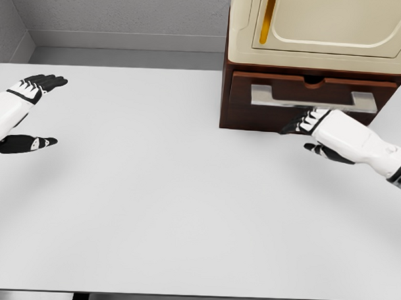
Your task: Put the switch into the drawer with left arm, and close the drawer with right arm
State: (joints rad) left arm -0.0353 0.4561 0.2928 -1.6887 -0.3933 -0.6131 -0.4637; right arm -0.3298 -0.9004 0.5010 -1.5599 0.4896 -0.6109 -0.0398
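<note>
White forearm shells with black fingers on both arms. Right robot hand (308, 131) comes in from the lower right and sits at the front of the drawer (313, 96), its fingers (295, 124) pointing left, loosely extended, holding nothing. Fingertips lie just under the left end of the pale metal handle (312, 97); whether they touch the drawer front cannot be told from this angle.

Left robot hand (32, 111) is at the far left edge, above the bench (159, 188), well apart from the cabinet. Fingers spread wide: upper group (45, 83) reaches right, thumb (26, 144) lower down, with a clear gap between them. Nothing in the grasp.

Drawer: dark red-brown wood, set in a small cabinet (236, 105) of the same wood standing on the far right part of the bench. Drawer front looks close to flush with the cabinet body; I cannot tell if it is fully closed. Handle is a flat silvery bar across the front, with a dark notch above its middle.

Cream-coloured appliance (323, 29) stands on top of the cabinet, with a rounded door panel and a yellow-orange strip (268, 17) along its left side.

Switch: not visible anywhere on the bench; its position cannot be told.

Bench surface is plain white; grey walls (126, 12) behind.
</note>
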